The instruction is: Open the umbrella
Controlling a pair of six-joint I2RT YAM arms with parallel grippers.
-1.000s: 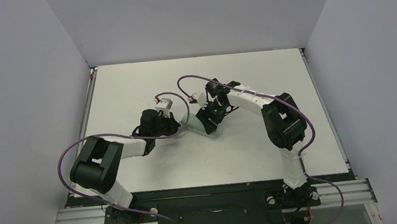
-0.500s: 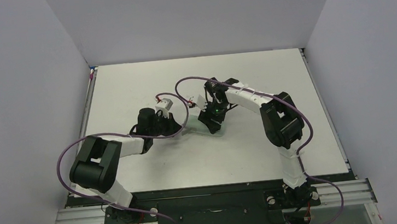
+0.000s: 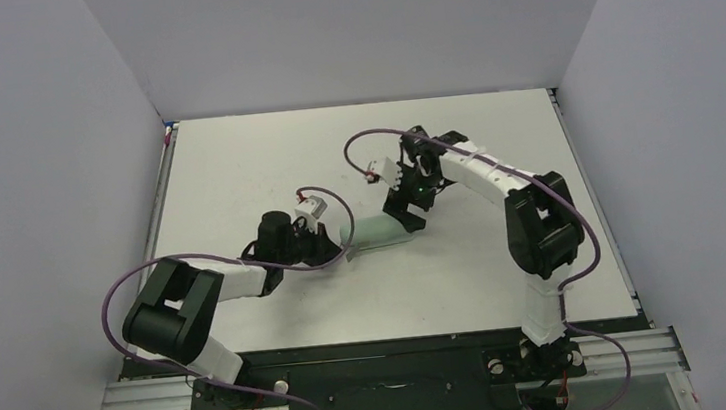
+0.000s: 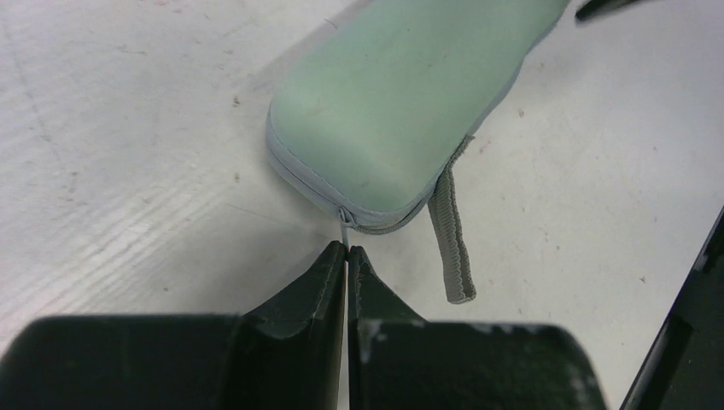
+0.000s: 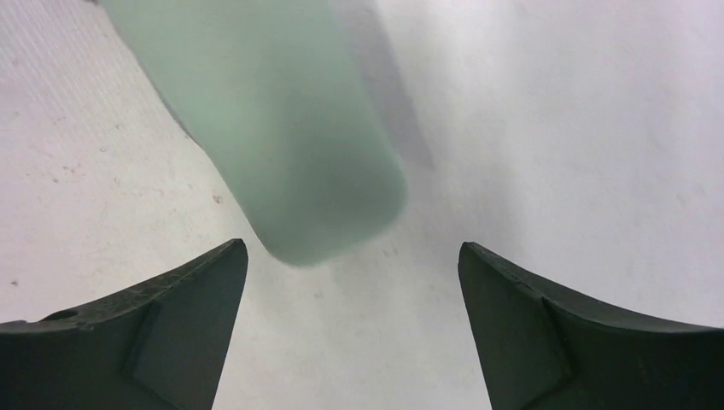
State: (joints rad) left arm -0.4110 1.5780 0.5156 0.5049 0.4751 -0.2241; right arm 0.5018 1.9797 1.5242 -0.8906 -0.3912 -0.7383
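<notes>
Umbrella: no canopy, shaft or handle shows in any view. Whether it lies inside the sleeve cannot be told.

Pale grey-green soft zippered sleeve (image 3: pixel 382 231): lies flat on the white bench (image 3: pixel 255 165), near the middle, between the two arms. Its long axis runs roughly left to right in the top view. A grey zip (image 4: pixel 299 175) runs round its rounded edge and appears closed along the part visible to the left wrist camera. A grey woven strap (image 4: pixel 451 239) hangs from the end nearest the left arm and rests on the bench.

Left hand (image 4: pixel 347 249): low at the sleeve's left end, fingers fully together. The thin metal zip pull (image 4: pixel 343 229) runs from the slider straight into the closed tips and appears pinched there.

Right hand (image 5: pixel 353 248): above the sleeve's opposite end, fingers (image 5: pixel 171 316) spread wide, nothing between them. The sleeve's blunt end (image 5: pixel 282 137) sits just ahead of the gap, nearer the left finger in that view, touching neither finger.

The sleeve's green surface carries faint scuff marks; the bench is lightly scratched.
</notes>
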